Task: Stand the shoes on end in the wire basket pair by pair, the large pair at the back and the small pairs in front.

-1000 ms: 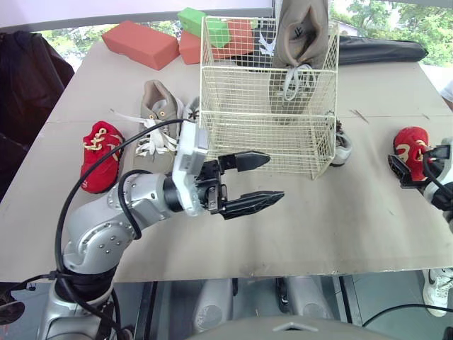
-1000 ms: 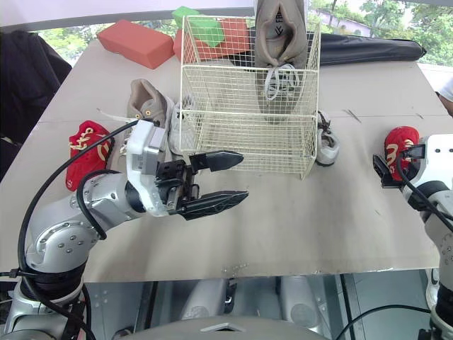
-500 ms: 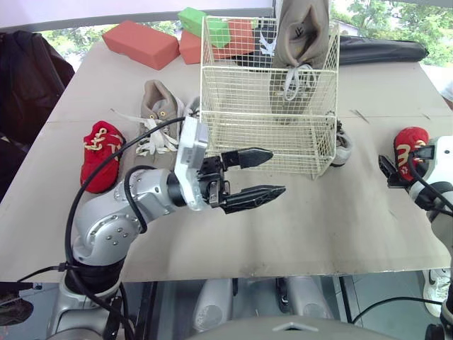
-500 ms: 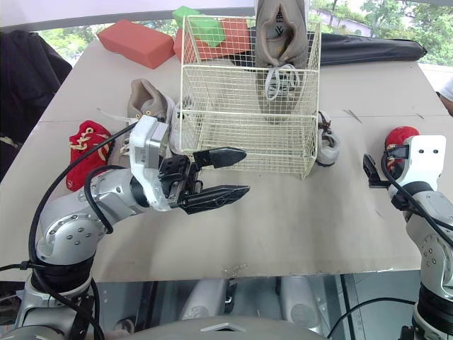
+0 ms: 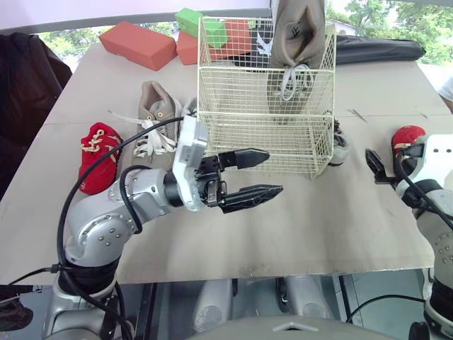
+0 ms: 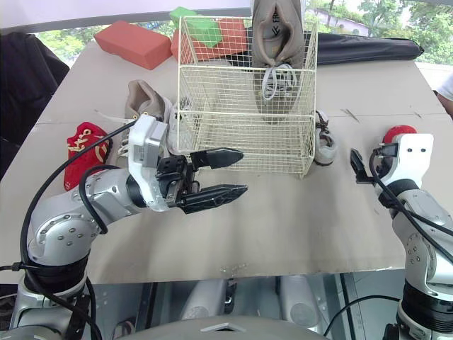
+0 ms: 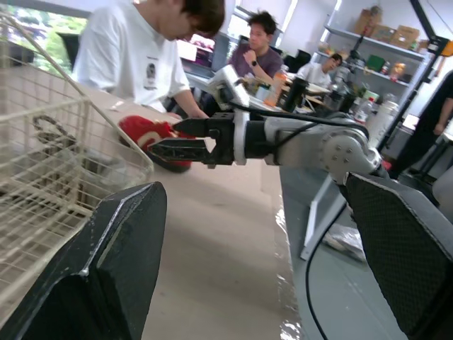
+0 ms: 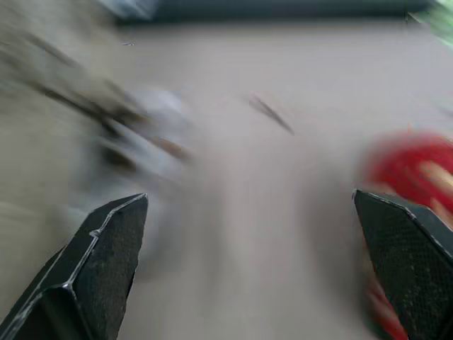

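- Our right gripper (image 6: 356, 166) hangs spread wide and empty over the table (image 5: 318, 212). The nearest red shoe (image 5: 406, 137) lies just beyond the wrist on its outer side, not between the fingers, so we judge the hand must swing outward before any grasp.
- In the right wrist view that shoe sits off past one finger, and a grey-white shoe (image 5: 340, 145) sits off toward the other. The grey-white one lies just beside the wire basket (image 5: 265, 106), at the wall facing this hand.
- Our left gripper (image 5: 273, 172) is wide open too and holds nothing. Its tips point across the basket's front wall and are close to it.
- One tan shoe (image 5: 297, 42) stands on end at the basket's back. Its mate (image 5: 157, 103) lies on the table behind the left wrist, to the outer side, with its long axis running away from us (the left hand is plainly the nearer).
- A second red shoe (image 5: 95, 152) lies further out on that same side.
- Hard to make out: the right wrist covers most of the near red shoe, so we cannot tell its long axis. The left arm hides the mate's near end, and which way the grey-white shoe points escapes us.
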